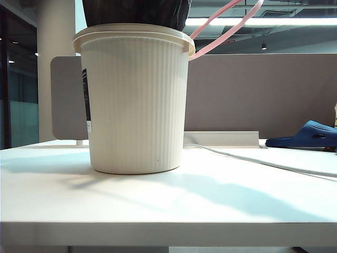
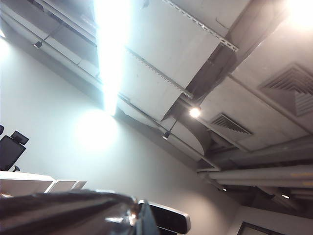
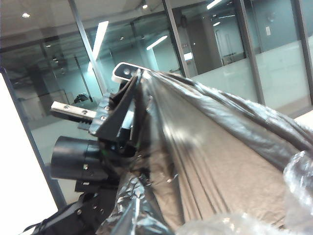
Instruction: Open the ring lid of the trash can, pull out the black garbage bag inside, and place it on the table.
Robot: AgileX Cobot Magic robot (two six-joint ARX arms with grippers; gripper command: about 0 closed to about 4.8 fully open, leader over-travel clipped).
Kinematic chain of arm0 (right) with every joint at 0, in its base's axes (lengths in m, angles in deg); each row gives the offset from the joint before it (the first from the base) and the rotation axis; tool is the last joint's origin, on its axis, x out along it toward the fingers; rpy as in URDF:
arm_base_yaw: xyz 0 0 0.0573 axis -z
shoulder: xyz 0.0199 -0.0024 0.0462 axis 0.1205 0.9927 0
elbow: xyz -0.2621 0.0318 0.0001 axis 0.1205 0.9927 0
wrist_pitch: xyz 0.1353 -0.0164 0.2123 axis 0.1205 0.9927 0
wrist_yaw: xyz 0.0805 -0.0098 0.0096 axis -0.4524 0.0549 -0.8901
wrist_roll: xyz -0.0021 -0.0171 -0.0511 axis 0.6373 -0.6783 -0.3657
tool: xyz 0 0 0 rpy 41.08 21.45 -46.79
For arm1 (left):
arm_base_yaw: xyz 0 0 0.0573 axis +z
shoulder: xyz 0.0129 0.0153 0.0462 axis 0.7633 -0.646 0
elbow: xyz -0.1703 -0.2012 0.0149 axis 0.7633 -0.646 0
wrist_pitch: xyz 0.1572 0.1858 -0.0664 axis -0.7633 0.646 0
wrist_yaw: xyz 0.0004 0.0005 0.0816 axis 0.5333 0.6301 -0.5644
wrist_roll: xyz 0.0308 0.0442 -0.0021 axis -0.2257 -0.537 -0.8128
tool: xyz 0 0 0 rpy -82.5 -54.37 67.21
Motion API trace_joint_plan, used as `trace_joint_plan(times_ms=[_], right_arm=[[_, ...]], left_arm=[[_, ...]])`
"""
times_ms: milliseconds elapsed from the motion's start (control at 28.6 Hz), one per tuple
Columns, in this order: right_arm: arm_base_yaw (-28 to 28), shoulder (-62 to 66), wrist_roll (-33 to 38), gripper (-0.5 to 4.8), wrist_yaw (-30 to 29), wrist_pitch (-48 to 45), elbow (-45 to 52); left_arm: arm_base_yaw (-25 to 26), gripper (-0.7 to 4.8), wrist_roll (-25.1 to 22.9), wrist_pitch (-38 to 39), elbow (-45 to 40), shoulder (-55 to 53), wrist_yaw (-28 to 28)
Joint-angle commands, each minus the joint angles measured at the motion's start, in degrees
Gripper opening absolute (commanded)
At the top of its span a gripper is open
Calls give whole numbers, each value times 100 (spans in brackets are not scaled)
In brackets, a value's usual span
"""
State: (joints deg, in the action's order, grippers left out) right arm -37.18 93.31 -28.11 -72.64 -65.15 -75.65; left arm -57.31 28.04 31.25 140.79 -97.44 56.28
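The cream ribbed trash can [image 1: 137, 100] stands on the white table [image 1: 168, 205]. Its pink ring lid [image 1: 227, 22] is flipped up and back at the can's right rim. The black garbage bag [image 1: 136, 12] rises out of the can's mouth and past the top of the exterior view, where neither gripper shows. In the left wrist view my left gripper [image 2: 139, 216] is shut on a pulled-taut edge of the bag [image 2: 58, 213]. In the right wrist view my right gripper [image 3: 142, 220] is shut on crumpled bag film [image 3: 215, 147], which stretches to the left gripper [image 3: 126, 81] opposite.
A grey-brown partition panel [image 1: 253, 89] stands behind the table. A blue slipper [image 1: 308, 135] lies at the far right, and a white cable [image 1: 263, 162] runs across the table to the right of the can.
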Motion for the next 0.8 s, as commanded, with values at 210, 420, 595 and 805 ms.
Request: trace_joint_plan(times_ms=[210,420,595,805], right_arm=[[-4,-20,46,-1,2,-136,-417],[-4,48,155,-1,-55,-55,-695],[-4,48,199,-1,-125,-61,-745],[-4,46,306,-1,-190,-81,-911]], left_arm=[[0,-6,-39,396,522,37,-192],[-61,-6,-61,669,769,37,-319],[-227,-6,-212,918,1154,37,-391],[-452,-6,-417,1163,1410,37,-426]])
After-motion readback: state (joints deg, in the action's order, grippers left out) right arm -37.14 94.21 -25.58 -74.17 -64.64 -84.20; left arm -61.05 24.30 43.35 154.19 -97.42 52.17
